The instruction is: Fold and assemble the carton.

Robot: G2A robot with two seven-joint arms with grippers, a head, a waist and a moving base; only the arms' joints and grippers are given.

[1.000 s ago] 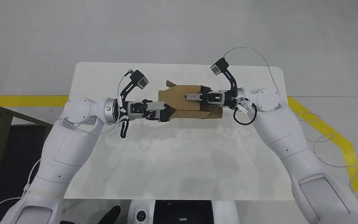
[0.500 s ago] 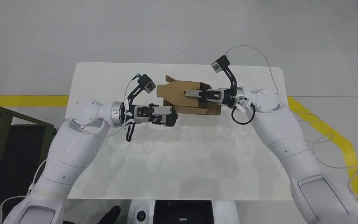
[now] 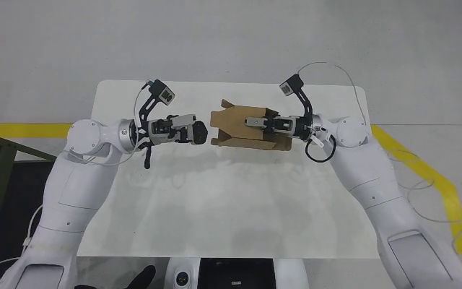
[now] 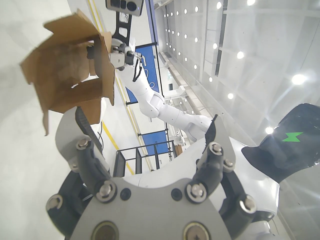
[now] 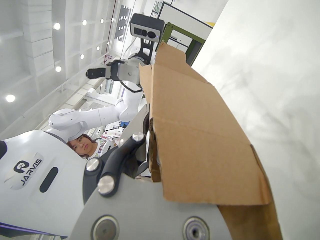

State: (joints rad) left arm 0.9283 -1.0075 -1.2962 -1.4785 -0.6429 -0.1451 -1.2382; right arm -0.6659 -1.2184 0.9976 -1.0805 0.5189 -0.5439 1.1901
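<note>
The nearest thing to us is the left gripper [image 4: 146, 118]. Its two jaws stand wide apart and hold nothing. It sits just beside the open end of the carton [image 4: 70, 71] and does not touch it. We think it waits there so it can push in a flap next.

The carton is brown cardboard. It is opened up into a tube and is held on its side over the far middle of the table. Its loose flaps [image 3: 219, 118] stick out toward the left gripper. The carton does not rest on the table but is held up well above it.

At the other end of the carton is the right gripper [image 3: 253, 123]. Its jaws are clamped on one wall of the carton, with one finger [image 5: 146, 126] on each side of that wall. We think it holds the carton this way to keep it steady. That also points the open end at the other arm, so the flaps are easy to reach. The job looks partly done to us. The box has its shape, but the flaps are not yet folded shut.

Under it all is the white table [image 3: 216, 209], smooth and flat. Around the table is grey floor [image 3: 231, 36] with a yellow line [image 3: 36, 130]. High up in the room, round lights [image 4: 251, 0] shine from a white ceiling.
</note>
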